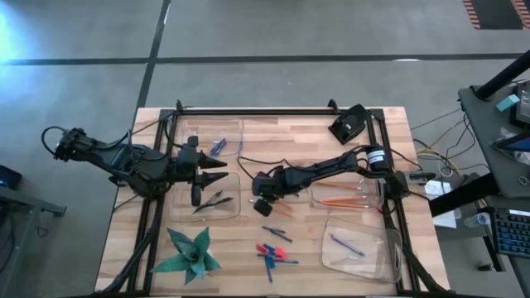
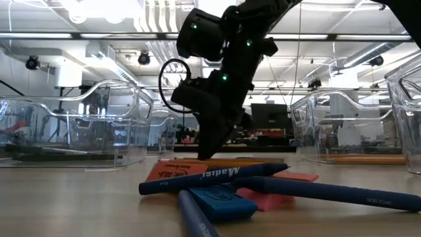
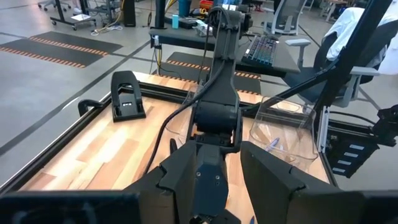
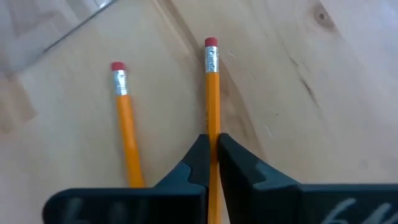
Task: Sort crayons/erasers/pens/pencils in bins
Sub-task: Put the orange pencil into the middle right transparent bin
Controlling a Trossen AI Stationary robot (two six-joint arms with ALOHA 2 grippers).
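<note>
A pencil lies on the wooden table at mid-table, pinched between the closed fingers of the right gripper; a second pencil lies just beside it. The left gripper hovers by a bin, jaws apart

High view: overhead, straight down, far; whole table and both arms in frame.
Low view: table-top height, level across table into room; very near erasers, right arm dropping in at 12 o'clock.
Left wrist view: faces along table toward right arm and room beyond.
Right wrist view: pointed down, close on pencils.
Shared: right arm in high, low, left wrist views.
</note>
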